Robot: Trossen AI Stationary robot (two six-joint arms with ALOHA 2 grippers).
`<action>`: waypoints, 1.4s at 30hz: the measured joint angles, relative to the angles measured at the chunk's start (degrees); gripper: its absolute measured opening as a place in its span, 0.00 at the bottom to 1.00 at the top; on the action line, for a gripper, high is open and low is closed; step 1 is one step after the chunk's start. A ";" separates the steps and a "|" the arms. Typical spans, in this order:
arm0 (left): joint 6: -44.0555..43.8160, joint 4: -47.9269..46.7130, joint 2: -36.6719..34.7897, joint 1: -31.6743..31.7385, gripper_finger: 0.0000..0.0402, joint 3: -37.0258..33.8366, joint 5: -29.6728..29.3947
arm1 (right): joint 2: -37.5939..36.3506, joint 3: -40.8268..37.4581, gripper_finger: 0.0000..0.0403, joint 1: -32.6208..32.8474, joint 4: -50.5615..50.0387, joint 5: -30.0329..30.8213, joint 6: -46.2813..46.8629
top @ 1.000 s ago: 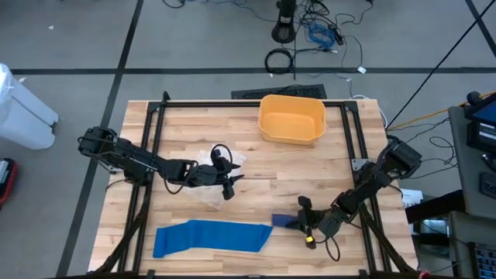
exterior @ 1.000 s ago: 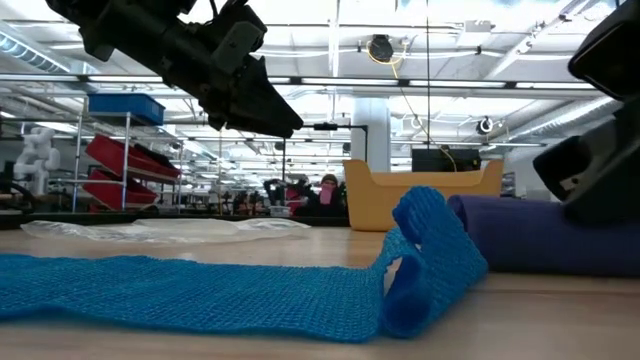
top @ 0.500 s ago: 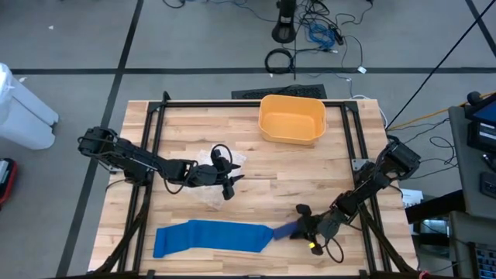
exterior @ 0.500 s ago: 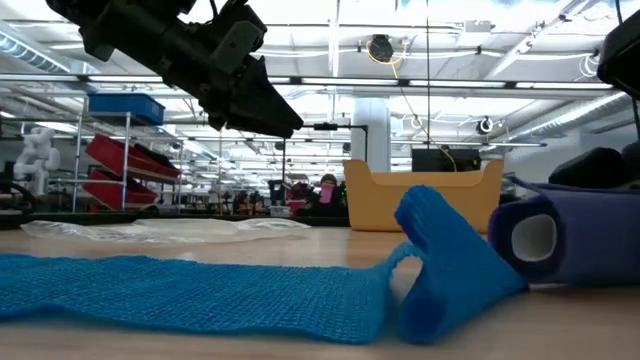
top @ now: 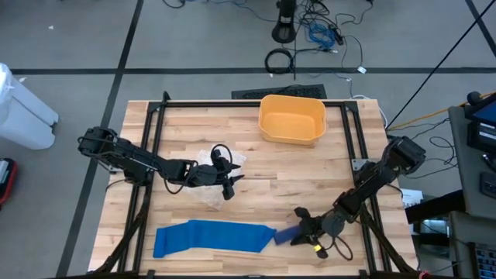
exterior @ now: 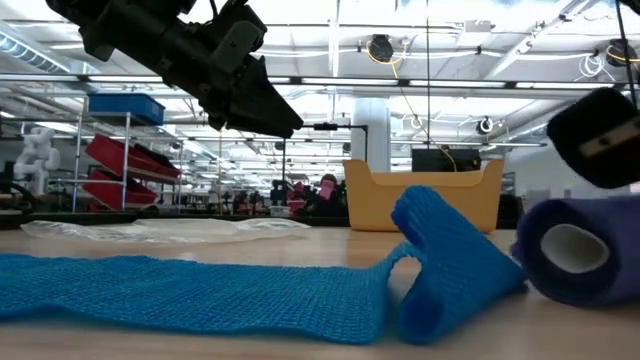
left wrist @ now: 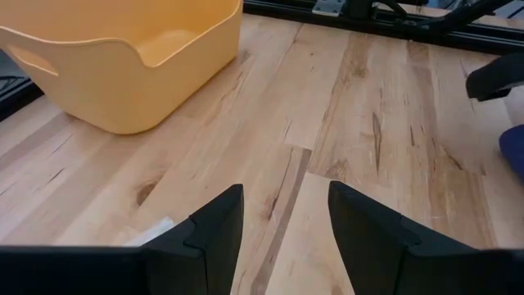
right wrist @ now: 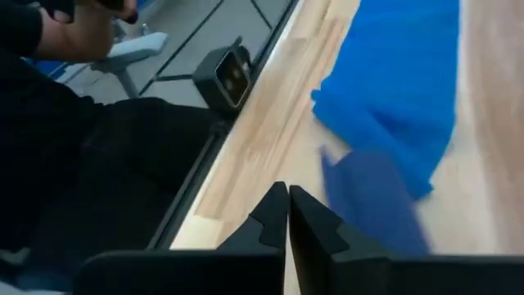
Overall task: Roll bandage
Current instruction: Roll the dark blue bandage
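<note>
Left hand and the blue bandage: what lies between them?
Part of the clear plastic sheet and a strip of bare wooden table separate the left hand from the bandage, seen in the high view.

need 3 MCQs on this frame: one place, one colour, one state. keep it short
1. Where is the tub?
A. far side of the table
B. near edge
C. on the bandage

2. What colour is the flat bandage?
A. blue
B. white
C. red

3. How are the right gripper fingers?
A. wide open
B. shut, holding nothing
C. shut on the tub

Key: 1 A, the high view puts it at the table's far edge; 2 A, a blue strip lies along the near edge; 3 B, the right wrist view shows the fingers pressed together with nothing between them.
</note>
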 joint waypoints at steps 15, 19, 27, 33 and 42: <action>-0.85 0.00 -0.02 -0.15 0.46 0.00 0.60 | 2.37 0.09 0.00 -4.07 -6.12 0.04 0.39; -0.85 -0.01 -0.02 -0.15 0.46 0.00 0.62 | 2.29 0.07 0.00 -5.39 -6.92 0.41 0.20; -0.83 0.00 -0.02 -0.17 0.46 0.00 0.62 | 0.49 0.03 0.00 -7.69 -10.31 2.13 -0.47; -0.67 -0.02 -0.02 -0.11 0.46 0.00 0.62 | -6.66 -0.15 0.00 -8.98 -16.37 5.63 -3.08; -0.48 -0.02 -0.02 -0.11 0.46 0.00 0.60 | -14.98 -0.08 0.00 -7.05 -18.64 -0.48 -5.78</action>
